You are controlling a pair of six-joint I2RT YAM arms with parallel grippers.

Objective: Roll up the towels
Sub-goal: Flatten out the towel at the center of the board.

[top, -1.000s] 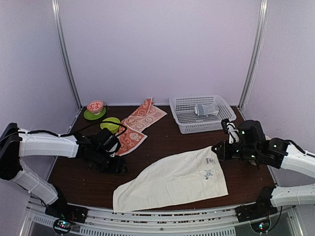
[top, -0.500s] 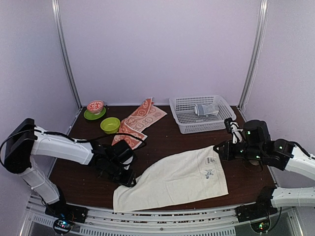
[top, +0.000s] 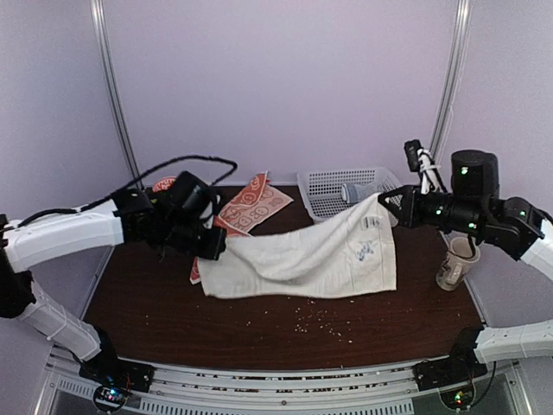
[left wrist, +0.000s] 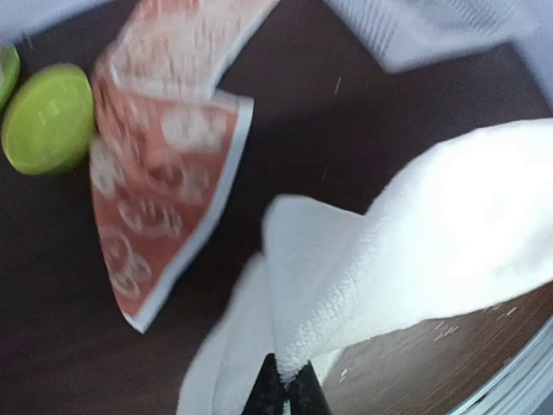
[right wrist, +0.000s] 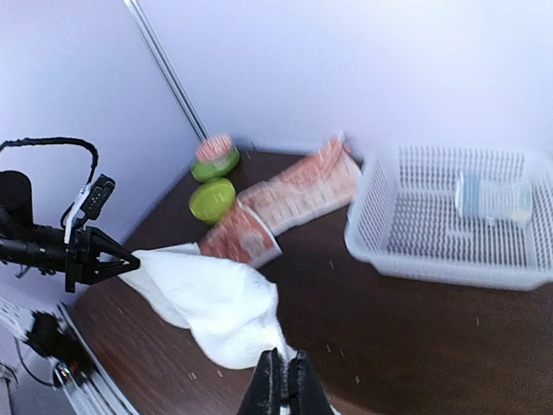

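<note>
The cream-white towel (top: 311, 255) hangs stretched above the table between my two grippers, its small blue mark facing the top camera. My left gripper (top: 214, 246) is shut on the towel's left corner; in the left wrist view the cloth (left wrist: 432, 233) is pinched at the gripper (left wrist: 285, 389). My right gripper (top: 386, 203) is shut on the right corner, and the right wrist view shows the towel (right wrist: 216, 303) running away from the gripper (right wrist: 285, 380). The orange-red towel (top: 255, 206) with white circles lies crumpled on the table behind, and shows in both wrist views (left wrist: 164, 173) (right wrist: 294, 194).
A white basket (top: 324, 203) at the back right holds a pale grey-blue bundle (top: 359, 192). A green bowl (right wrist: 212, 199) and a red bowl on a green saucer (right wrist: 214, 156) stand back left. A mug (top: 455, 264) stands at the right edge. Crumbs (top: 311, 320) dot the front table.
My left gripper closed on the cream towel's back-left corner. Both arms then rose, lifting the towel off the table. The mug and crumbs now show.
</note>
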